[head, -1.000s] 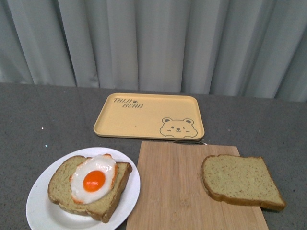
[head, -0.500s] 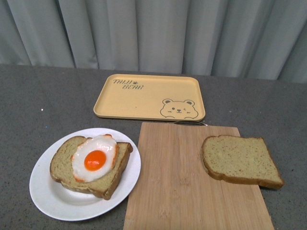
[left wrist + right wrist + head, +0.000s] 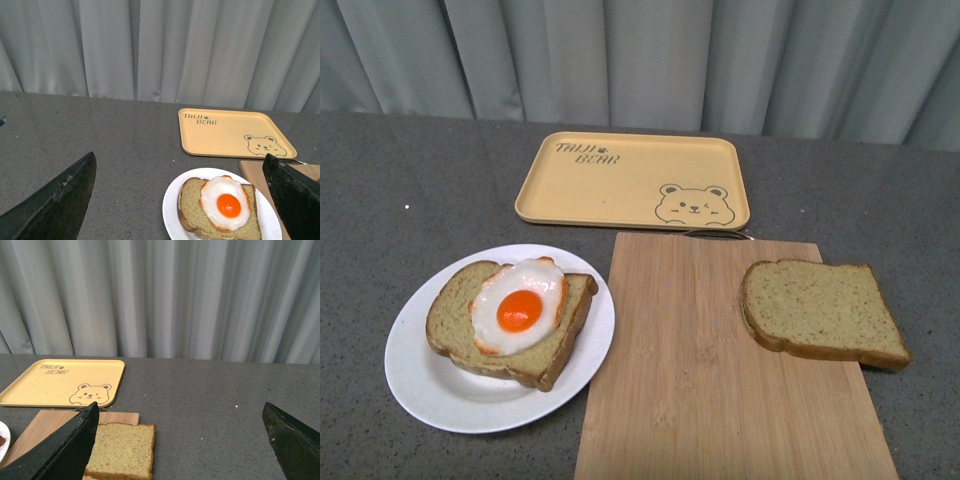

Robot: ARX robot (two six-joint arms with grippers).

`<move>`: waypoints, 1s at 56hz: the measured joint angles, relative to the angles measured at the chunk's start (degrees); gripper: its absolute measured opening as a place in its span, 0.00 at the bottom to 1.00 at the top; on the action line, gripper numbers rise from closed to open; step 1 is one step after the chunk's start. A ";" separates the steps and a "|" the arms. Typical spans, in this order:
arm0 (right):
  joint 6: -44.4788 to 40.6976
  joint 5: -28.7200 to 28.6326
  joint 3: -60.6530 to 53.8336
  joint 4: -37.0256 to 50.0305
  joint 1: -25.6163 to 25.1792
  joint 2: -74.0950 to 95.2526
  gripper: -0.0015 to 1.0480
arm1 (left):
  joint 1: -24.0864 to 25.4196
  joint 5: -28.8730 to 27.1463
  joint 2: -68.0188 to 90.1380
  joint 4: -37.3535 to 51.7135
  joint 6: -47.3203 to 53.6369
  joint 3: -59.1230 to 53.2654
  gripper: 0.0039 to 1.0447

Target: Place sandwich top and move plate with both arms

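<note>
Bamboo cutting board point(image 3: 700, 380) holds the sandwich top point(image 3: 820, 312) at its right edge, probably laid there for the right claw point(image 3: 180, 405) to lift. The plate point(image 3: 425, 395), bearing the egg-topped slice point(image 3: 560, 345), sits just left of the board. That claw and the left claw point(image 3: 178, 156) both gape released, empty.

A yellow bear-print tray point(image 3: 632, 180) sits just behind a bamboo cutting board point(image 3: 690, 385) on the grey table point(image 3: 410, 190).

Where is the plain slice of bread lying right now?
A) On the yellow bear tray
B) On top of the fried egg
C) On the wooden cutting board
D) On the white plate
C: the plain slice lies on the bamboo board, one corner overhanging its edge; the plate holds only the egg-topped slice.
</note>
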 joint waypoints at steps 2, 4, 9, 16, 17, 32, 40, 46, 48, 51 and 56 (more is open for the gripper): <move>0.00 0.00 0.00 0.00 0.00 0.00 0.91 | 0.00 0.00 0.00 0.00 0.00 0.00 0.94; 0.00 0.00 0.00 0.00 0.00 0.00 0.91 | 0.00 0.00 0.00 0.00 0.00 0.00 0.94; -1.95 5.84 0.28 -1.05 1.73 0.87 0.91 | 0.00 0.00 0.00 0.00 0.00 0.00 0.94; -9.14 17.46 0.98 4.61 4.66 12.48 0.91 | 0.00 -0.04 0.00 0.00 0.00 0.00 0.94; -9.09 15.67 1.36 7.13 3.52 16.26 0.91 | 0.00 -0.02 0.00 0.00 0.00 0.00 0.94; -2.23 -11.85 14.03 22.71 -10.25 63.19 0.91 | 0.00 -0.04 0.00 0.00 0.00 0.00 0.94; 0.85 -20.35 22.18 18.78 -13.22 80.48 0.91 | 0.00 -0.02 0.00 0.00 0.00 0.00 0.94; 1.77 -25.03 27.34 15.10 -14.40 89.31 0.91 | 0.00 -0.02 0.00 0.00 0.00 0.00 0.94; 2.01 -26.67 29.40 13.66 -14.88 92.45 0.91 | 0.00 -0.02 0.00 0.00 0.00 0.00 0.94; 2.47 -28.24 31.61 12.59 -15.28 95.84 0.91 | 0.00 -0.02 -0.02 0.00 0.00 0.00 0.94; 3.82 -30.67 34.38 12.35 -15.47 100.24 0.91 | 0.00 -0.02 -0.02 0.00 0.00 0.00 0.94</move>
